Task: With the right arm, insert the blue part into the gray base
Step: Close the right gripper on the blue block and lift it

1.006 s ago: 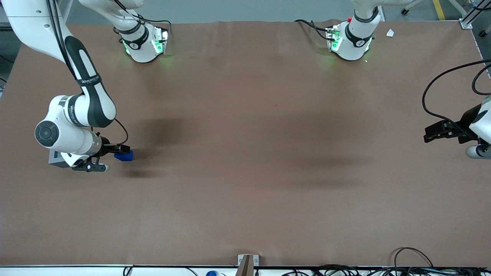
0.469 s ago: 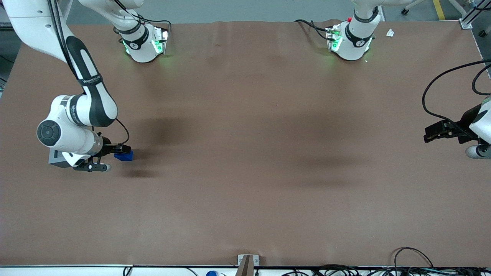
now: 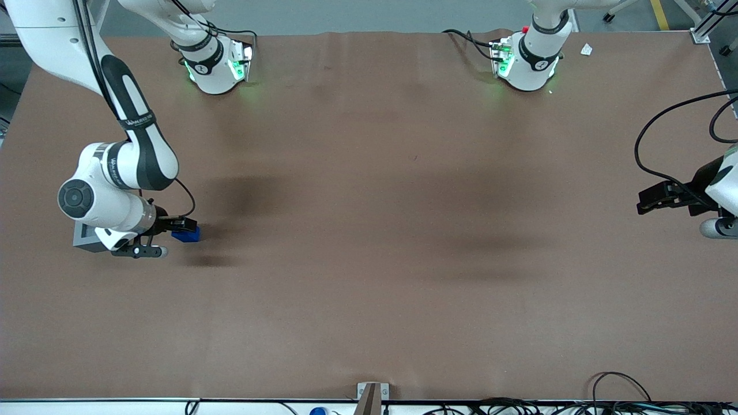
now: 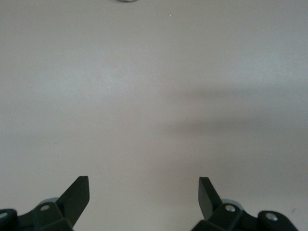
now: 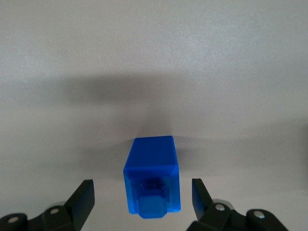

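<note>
Blue plastic shows between the gripper's (image 5: 139, 197) spread fingers (image 5: 83, 199) in the right wrist view — the blue part (image 5: 152, 180) stands on the brown table (image 3: 369, 259) with clear gaps to the finger on either side, so the jaws are wide and hold nothing. Its raised stud faces the wrist camera, and its body stretches away from the hand.

In the front view the gripper (image 3: 173, 226) sits low over the table at the working arm's end, with the blue part (image 3: 187, 234) just past its fingertips, on the side toward the parked arm. The gray base (image 3: 85, 236) lies right by the hand too — mostly covered by the white wrist of the right arm (image 3: 118, 173), with only one corner showing, on the side of the hand away from the blue part.
</note>
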